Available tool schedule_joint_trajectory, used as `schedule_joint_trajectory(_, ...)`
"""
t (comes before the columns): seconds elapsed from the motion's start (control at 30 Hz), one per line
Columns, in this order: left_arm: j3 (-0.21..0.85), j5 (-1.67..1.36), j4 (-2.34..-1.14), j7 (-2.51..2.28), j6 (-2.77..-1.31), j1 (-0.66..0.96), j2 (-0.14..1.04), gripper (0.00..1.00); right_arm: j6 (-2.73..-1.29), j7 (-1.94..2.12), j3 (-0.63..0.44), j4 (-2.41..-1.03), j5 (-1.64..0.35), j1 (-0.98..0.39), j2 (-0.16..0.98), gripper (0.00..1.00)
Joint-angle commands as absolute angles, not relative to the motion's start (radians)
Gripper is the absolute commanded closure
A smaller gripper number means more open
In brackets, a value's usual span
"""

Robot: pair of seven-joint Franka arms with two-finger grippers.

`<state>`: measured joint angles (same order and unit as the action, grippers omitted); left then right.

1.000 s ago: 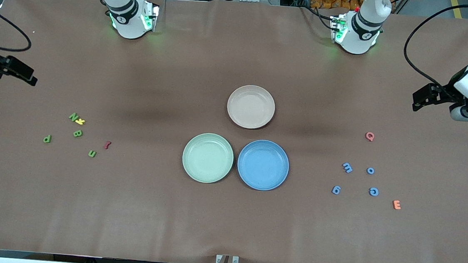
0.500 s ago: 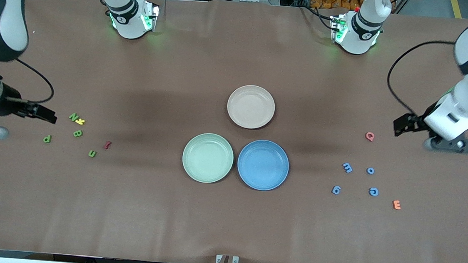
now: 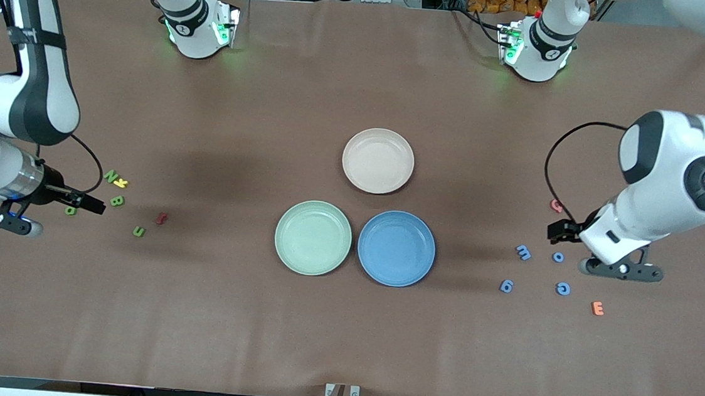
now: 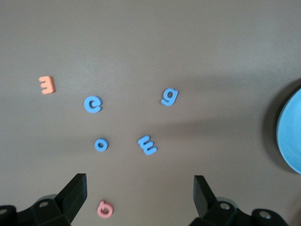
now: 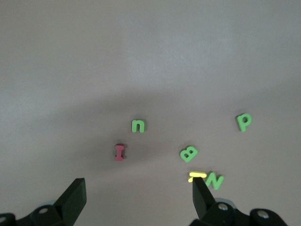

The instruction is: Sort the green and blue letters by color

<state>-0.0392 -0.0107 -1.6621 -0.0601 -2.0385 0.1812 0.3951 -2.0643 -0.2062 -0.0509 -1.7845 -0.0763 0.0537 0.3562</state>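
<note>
Four green letters lie toward the right arm's end: N (image 3: 111,175), B (image 3: 117,201), n (image 3: 138,231) and p (image 3: 70,210), the p partly hidden by the right arm's gripper. In the right wrist view they show as n (image 5: 138,125), B (image 5: 188,153), p (image 5: 243,122) and N (image 5: 215,180). Four blue letters lie toward the left arm's end: m (image 3: 523,252), o (image 3: 558,257), g (image 3: 506,286), c (image 3: 563,289); the left wrist view shows them too (image 4: 147,145). My right gripper (image 3: 1,219) (image 5: 138,188) and left gripper (image 3: 620,269) (image 4: 139,188) are open, empty, above the table beside their groups.
A green plate (image 3: 313,238), a blue plate (image 3: 396,248) and a beige plate (image 3: 378,161) stand mid-table. A yellow letter (image 3: 120,183) touches the N; a dark red letter (image 3: 161,218) lies near the n. A pink letter (image 3: 556,205) and an orange E (image 3: 597,308) lie by the blue letters.
Both arms have swung in from the table's ends and come down, each gripper now beside its group of letters. No letter or plate has moved.
</note>
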Motion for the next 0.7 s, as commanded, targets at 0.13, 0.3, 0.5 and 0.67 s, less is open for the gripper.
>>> schedule_joint_trajectory(0.13, -0.029, -0.04, -1.618, -0.058, -2.131, 0.187, 0.502, 0.0, -2.152, -0.251, -0.046, -1.786, -0.178, 0.06, 0.46, 0.0)
schedule_joint_trajectory(0.3, -0.029, -0.038, -1.621, -0.058, -2.196, 0.187, 0.552, 0.0, -2.212, -0.282, -0.048, -1.786, -0.178, 0.048, 0.503, 0.0)
schedule_joint_trajectory(0.5, -0.026, -0.04, -1.635, -0.06, -2.261, 0.189, 0.595, 0.0, -2.264, -0.282, -0.051, -1.779, -0.146, 0.037, 0.555, 0.0)
schedule_joint_trajectory(0.67, -0.026, -0.038, -1.64, -0.06, -2.276, 0.193, 0.618, 0.0, -2.286, -0.343, -0.051, -1.769, -0.071, 0.037, 0.591, 0.02)
